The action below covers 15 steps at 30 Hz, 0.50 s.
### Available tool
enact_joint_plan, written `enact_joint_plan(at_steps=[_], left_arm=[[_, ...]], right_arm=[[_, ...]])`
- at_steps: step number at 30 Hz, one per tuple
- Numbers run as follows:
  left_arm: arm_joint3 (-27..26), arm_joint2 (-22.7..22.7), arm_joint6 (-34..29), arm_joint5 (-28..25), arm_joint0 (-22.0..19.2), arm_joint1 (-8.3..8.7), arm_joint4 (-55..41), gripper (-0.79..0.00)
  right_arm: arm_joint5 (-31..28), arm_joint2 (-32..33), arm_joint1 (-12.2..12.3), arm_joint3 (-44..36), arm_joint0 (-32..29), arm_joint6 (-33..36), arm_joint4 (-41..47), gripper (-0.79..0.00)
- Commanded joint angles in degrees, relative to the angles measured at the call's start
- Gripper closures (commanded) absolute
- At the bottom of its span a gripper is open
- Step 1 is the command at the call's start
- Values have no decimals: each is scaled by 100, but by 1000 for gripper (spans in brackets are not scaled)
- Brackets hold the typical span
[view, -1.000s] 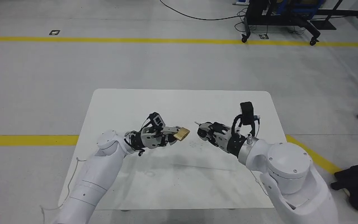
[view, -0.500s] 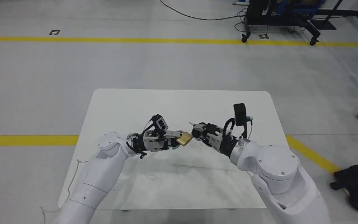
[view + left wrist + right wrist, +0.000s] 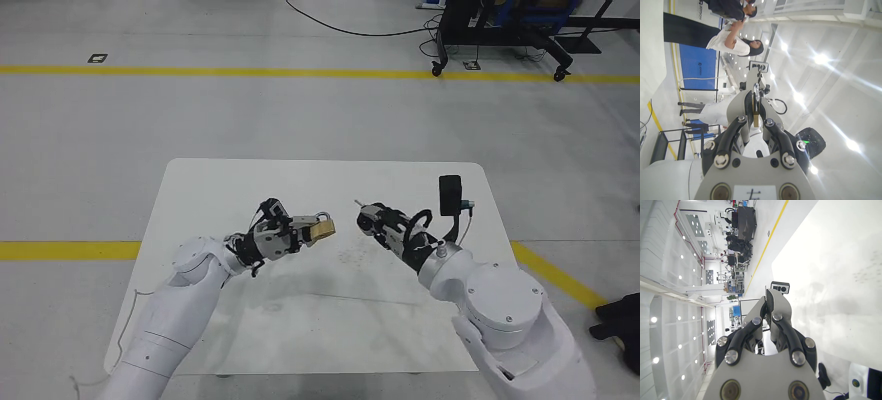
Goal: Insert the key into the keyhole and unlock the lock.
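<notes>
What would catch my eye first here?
A brass padlock gripped in the left claw, held over the white table. Across a gap from it, the right claw pinches a thin key.

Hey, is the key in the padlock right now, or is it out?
Out. The top view shows the key in the right gripper apart from the padlock in the left gripper, bare table between them.
</notes>
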Motion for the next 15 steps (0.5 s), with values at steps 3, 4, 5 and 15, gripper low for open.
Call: enact_joint_plan(at_steps=[3,4,5,15], left_arm=[[-140,-72,669,96,88,-11,-123,0],[-183,-75,784,110,103,-15,-131,0],[-216,-78,916,103,114,-14,-71,0],[-528,-121,1359,-88,295,1,314,0]], right_arm=[[-23,-246,-4,0,-51,190,-15,0],[-14,-353,-7,0,-77,193,-68,0],[-13,-448,-13,0,-101,196,-82,0],[-169,-845,-129,0,-156,-535,-247,0]])
